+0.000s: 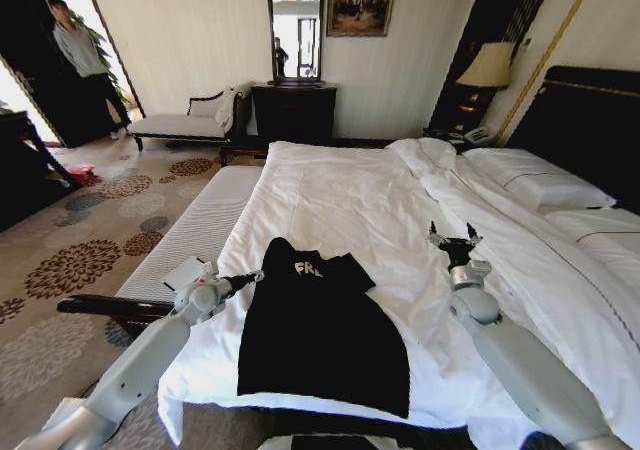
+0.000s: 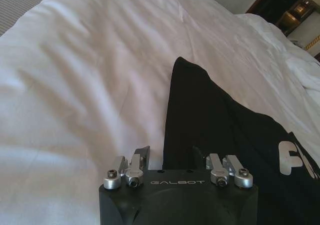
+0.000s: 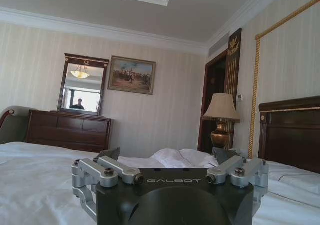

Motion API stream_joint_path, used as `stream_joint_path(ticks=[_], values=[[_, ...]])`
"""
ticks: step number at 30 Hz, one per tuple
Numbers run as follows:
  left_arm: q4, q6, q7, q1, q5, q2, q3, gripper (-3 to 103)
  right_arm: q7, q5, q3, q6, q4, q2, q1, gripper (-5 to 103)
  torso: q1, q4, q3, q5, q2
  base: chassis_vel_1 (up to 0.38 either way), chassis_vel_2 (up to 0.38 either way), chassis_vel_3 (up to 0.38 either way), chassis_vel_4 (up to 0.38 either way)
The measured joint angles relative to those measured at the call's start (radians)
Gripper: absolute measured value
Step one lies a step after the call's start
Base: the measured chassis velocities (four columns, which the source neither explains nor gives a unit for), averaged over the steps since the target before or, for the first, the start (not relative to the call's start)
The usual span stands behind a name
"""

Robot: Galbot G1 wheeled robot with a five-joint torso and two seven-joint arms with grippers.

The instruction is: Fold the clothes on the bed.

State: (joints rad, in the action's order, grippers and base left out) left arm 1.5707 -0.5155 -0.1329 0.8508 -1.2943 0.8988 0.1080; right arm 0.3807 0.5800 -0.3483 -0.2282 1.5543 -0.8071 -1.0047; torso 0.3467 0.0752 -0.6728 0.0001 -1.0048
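Right now the black T-shirt (image 1: 320,335) lies flat on the white sheet of the bed (image 1: 350,195), in the lower middle of the head view, partly folded, with its white lettering near its upper edge. The left gripper (image 1: 250,278) sits at the shirt's upper left corner, low over the sheet; in the left wrist view its fingers (image 2: 142,154) stand parted at the dark fabric's edge (image 2: 210,120), one on the white sheet side, the other over the cloth, with nothing pinched that I can make out. The right gripper (image 1: 453,238) hovers right of centre, above the bare sheet and well apart from the shirt, pointing up the bed; its fingers (image 3: 111,154) are spread wide with nothing between them. Pillows (image 1: 540,182) rest at the upper right by the dark headboard (image 1: 590,120).
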Motion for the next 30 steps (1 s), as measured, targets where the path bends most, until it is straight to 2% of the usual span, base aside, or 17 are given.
stream_joint_path(ticks=[1, 2, 5, 6, 8, 11, 14, 23, 30], values=[[-0.001, 0.003, 0.002, 0.001, 0.004, 0.001, 0.001, 46, 0.0, 0.0, 0.0, 0.0, 0.0, -0.001, 0.0, 100, 0.0, 0.0, 0.0, 0.0, 0.0, 0.0, 0.0, 0.0, 0.0], [-0.001, 0.003, 0.002, 0.001, 0.004, 0.001, 0.001, 46, 0.0, 0.0, 0.0, 0.0, 0.0, -0.001, 0.0, 100, 0.0, 0.0, 0.0, 0.0, 0.0, 0.0, 0.0, 0.0, 0.0], [-0.012, 0.011, 0.003, -0.001, 0.011, 0.017, 0.001, 30, 0.0, 0.0, 0.0, 0.0, -0.003, -0.001, 0.0, 100, 0.0, 0.0, 0.0, -0.0002, 0.0, 0.0, 0.0, 0.0, 0.0], [-0.012, 0.011, 0.003, -0.001, 0.011, 0.017, 0.001, 30, 0.0, 0.0, 0.0, 0.0, -0.003, -0.001, 0.0, 100, 0.0, 0.0, 0.0, -0.0002, 0.0, 0.0, 0.0, 0.0, 0.0], [-0.013, 0.013, 0.002, -0.006, 0.012, 0.027, 0.001, 19, 0.0, -0.001, 0.0, 0.0, -0.004, 0.0, -0.001, 100, 0.0, 0.0001, 0.0, -0.0002, 0.0, 0.0, 0.0, 0.0, 0.0], [-0.011, 0.014, 0.001, -0.01, 0.01, 0.028, 0.0, 14, 0.0, -0.001, -0.003, 0.0, -0.005, 0.001, -0.003, 100, 0.0, 0.0001, 0.0, 0.0, 0.0, 0.0, 0.0, 0.0, 0.0], [-0.005, 0.016, 0.001, -0.018, 0.005, 0.018, 0.0, 2, 0.0, -0.002, -0.009, 0.0, -0.007, 0.0, -0.008, 100, 0.0, 0.0001, 0.0, 0.0, 0.0, 0.0, 0.0, 0.0, 0.0], [-0.001, 0.029, -0.003, -0.044, -0.012, 0.001, 0.026, 0, -0.001, -0.004, -0.012, -0.001, -0.007, 0.003, -0.009, 100, 0.0, 0.0, 0.0, -0.0001, 0.0, 0.0, 0.0, 0.0, 0.0], [-0.072, 0.039, -0.003, -0.122, -0.023, -0.005, 0.059, 0, 0.0, -0.001, -0.006, -0.001, -0.003, 0.004, -0.009, 100, 0.0, 0.0001, 0.0, -0.0001, 0.0, 0.0, 0.0, 0.0, 0.0]])
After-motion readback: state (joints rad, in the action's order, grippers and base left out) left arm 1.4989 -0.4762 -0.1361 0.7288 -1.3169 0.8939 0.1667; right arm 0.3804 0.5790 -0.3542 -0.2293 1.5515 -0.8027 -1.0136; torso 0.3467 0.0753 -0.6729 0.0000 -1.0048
